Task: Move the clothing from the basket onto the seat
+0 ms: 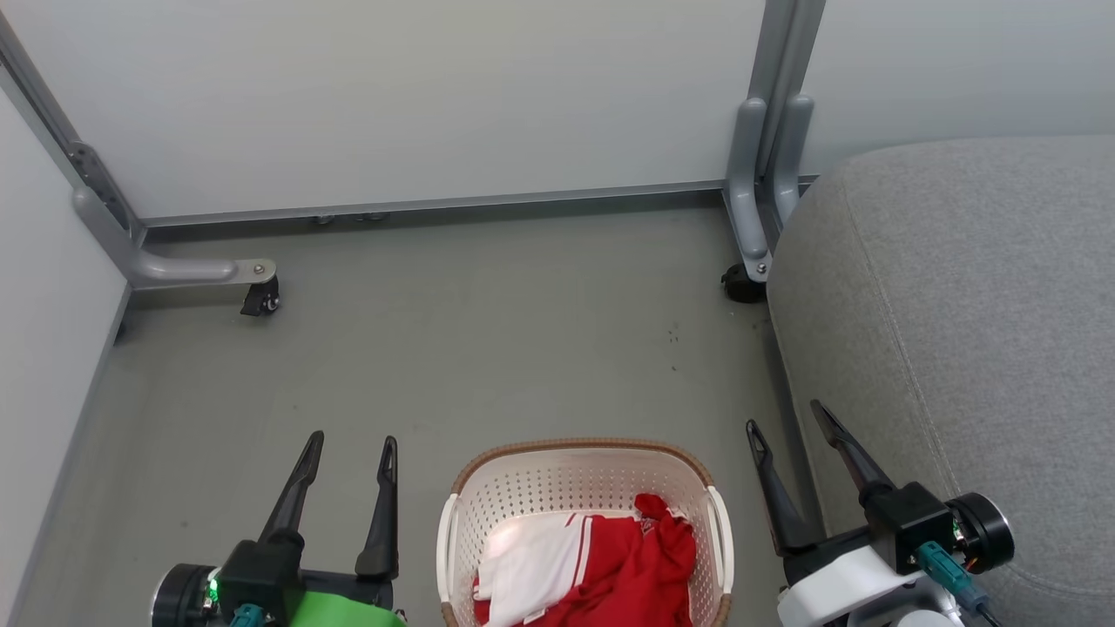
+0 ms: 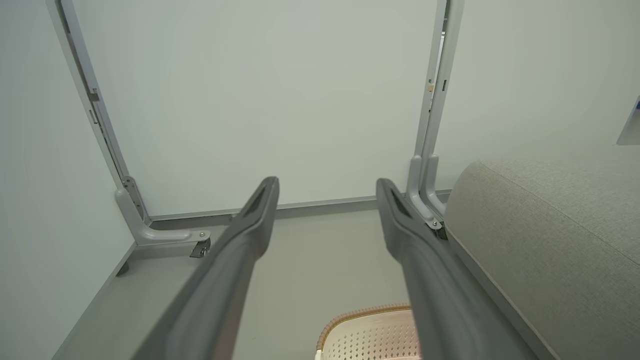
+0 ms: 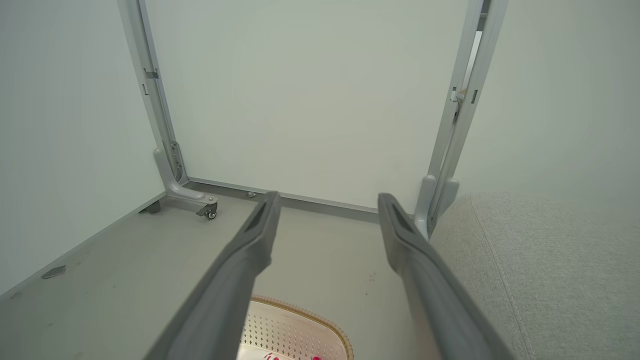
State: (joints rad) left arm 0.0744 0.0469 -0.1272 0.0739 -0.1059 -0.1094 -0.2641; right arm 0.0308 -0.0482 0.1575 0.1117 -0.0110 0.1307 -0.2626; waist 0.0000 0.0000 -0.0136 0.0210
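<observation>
The clothing point(image 1: 601, 557) is lying crumpled in the basket point(image 1: 575, 475), with its white panel towards your robot's left and the red bulk towards its right. The heap is showing no clear long axis. The basket is standing on the floor point(image 1: 479, 348), between the two arms and close in front of the robot.

The left pincer point(image 1: 353, 438) is hanging spread and empty just beside the basket's left handle. The right pincer point(image 1: 786, 416) is hanging spread and empty just beside the right handle. Both sets of fingers are pointing forward past the clothing, so the load is sitting below and behind the fingertips. Either arm is needing to draw back and tip down to reach it.

The seat point(image 1: 958, 305) is lying to the robot's right, and the right pincer is sitting between it and the basket. You are therefore likely to find the right arm the shorter route.

The head view is showing only part of the heap. The left wrist view is catching the basket rim but no fabric, while the right wrist view is catching a sliver of red at its bottom edge
</observation>
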